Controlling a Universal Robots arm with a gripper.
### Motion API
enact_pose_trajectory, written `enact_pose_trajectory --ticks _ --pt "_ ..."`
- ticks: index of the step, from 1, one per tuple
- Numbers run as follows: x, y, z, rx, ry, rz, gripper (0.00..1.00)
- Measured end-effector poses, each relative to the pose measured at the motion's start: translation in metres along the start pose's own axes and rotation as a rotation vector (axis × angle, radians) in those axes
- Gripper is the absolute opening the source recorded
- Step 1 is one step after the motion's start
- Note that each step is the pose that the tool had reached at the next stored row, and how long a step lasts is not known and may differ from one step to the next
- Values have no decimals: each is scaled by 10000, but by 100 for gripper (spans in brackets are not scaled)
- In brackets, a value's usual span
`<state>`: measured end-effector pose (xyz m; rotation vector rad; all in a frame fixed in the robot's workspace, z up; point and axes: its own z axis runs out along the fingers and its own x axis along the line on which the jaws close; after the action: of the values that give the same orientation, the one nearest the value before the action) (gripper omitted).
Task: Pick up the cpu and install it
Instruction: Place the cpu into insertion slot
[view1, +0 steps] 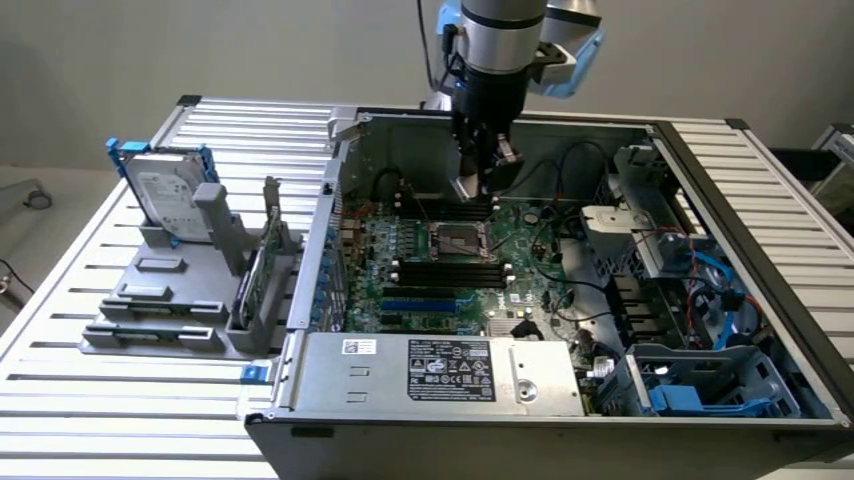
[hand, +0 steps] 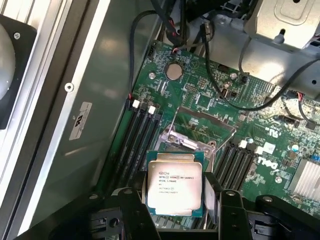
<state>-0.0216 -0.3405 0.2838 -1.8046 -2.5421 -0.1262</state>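
The cpu (hand: 174, 185), a small square chip with a pale silvery printed top plate on a green board, sits between the two dark fingers (hand: 134, 210) of my gripper (hand: 180, 202), which is shut on its edges. It hangs above the motherboard, just short of the dark metal-framed socket (hand: 197, 131), whose frame lies open. In the exterior view my gripper (view1: 477, 188) reaches down into the open computer case, a little behind and above the socket (view1: 463, 241).
Black memory slots (hand: 137, 137) flank the socket, and black cables (hand: 235, 85) cross the board nearby. The power supply (view1: 434, 370) fills the case front. A hard drive (view1: 171, 190) stands on a grey rack outside the case on the exterior view's left.
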Motion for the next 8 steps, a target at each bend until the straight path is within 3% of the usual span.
enact_pose_trajectory --ticks 8 --pt "-1 -1 14 49 -11 1019 55"
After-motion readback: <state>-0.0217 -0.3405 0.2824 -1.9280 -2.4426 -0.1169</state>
